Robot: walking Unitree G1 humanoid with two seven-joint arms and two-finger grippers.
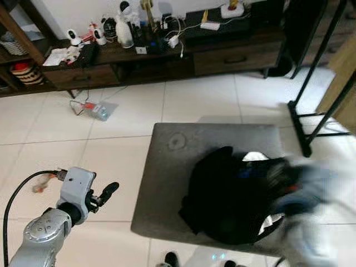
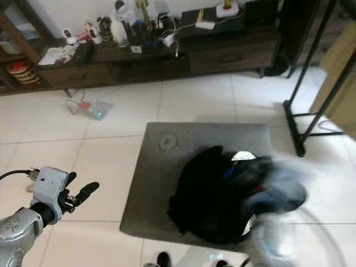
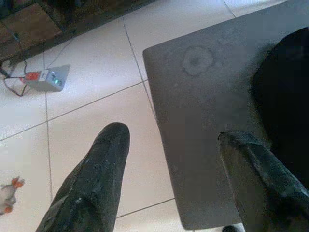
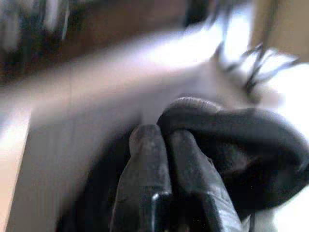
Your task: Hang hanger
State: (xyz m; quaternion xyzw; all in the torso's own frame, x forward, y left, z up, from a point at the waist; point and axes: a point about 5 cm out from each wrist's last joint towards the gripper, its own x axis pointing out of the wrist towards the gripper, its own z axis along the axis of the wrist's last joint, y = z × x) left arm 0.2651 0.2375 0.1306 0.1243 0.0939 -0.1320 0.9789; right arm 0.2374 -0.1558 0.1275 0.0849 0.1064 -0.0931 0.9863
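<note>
Your left gripper (image 1: 105, 193) hovers near-left over the floor tiles, fingers apart and empty. Your right gripper (image 4: 164, 159), blurred, has its fingers pressed together against the black garment (image 1: 228, 194) heaped on the grey ottoman (image 1: 167, 167); whether it grips fabric is unclear. No hanger is discernible. Expect soft, limp cloth. The black rack (image 1: 320, 83) stands far right, with open tile between.

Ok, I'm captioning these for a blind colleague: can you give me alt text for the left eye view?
A black garment lies heaped on a grey padded ottoman on a white tiled floor, with the robot's right arm a moving blur over it. The left gripper is held over the floor left of the ottoman. Behind stands a cluttered dark wooden cabinet.
</note>
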